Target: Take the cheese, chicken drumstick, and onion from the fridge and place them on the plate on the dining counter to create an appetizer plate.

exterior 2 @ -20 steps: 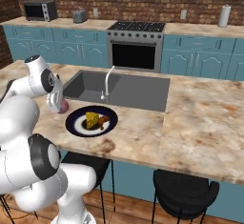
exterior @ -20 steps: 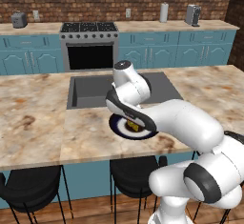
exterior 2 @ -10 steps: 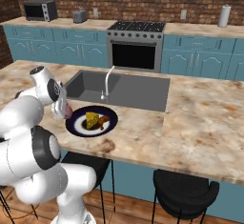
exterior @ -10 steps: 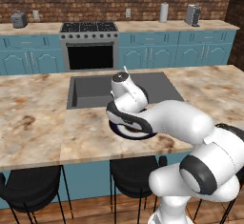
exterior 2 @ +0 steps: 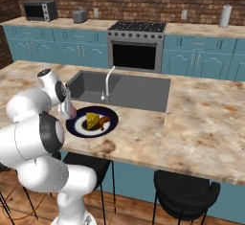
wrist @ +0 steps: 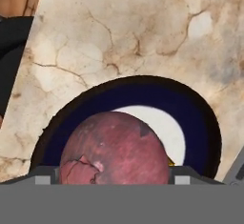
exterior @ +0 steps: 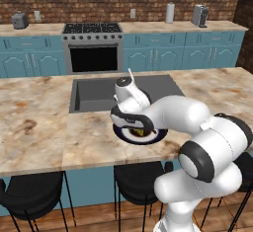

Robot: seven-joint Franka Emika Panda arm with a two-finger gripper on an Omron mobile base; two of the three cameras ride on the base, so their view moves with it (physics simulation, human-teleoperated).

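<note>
Hand view puts the onion (wrist: 115, 149) right at the bottom between my fingers, a pinkish-red ball with flaking skin, poised over the dark-blue plate (wrist: 200, 123) with its white ring, which sits on the marbled dining counter (wrist: 119, 32). My gripper (exterior 2: 67, 108) stands wide, clamped on the onion at the plate's left edge in the right base view. On that plate the yellow cheese (exterior 2: 92, 120) wedge lies with the brown chicken drumstick (exterior 2: 104, 120) touching its right side. From the left base view my arm covers most of the plate, just in front of the grey sink (exterior: 91, 94)
</note>
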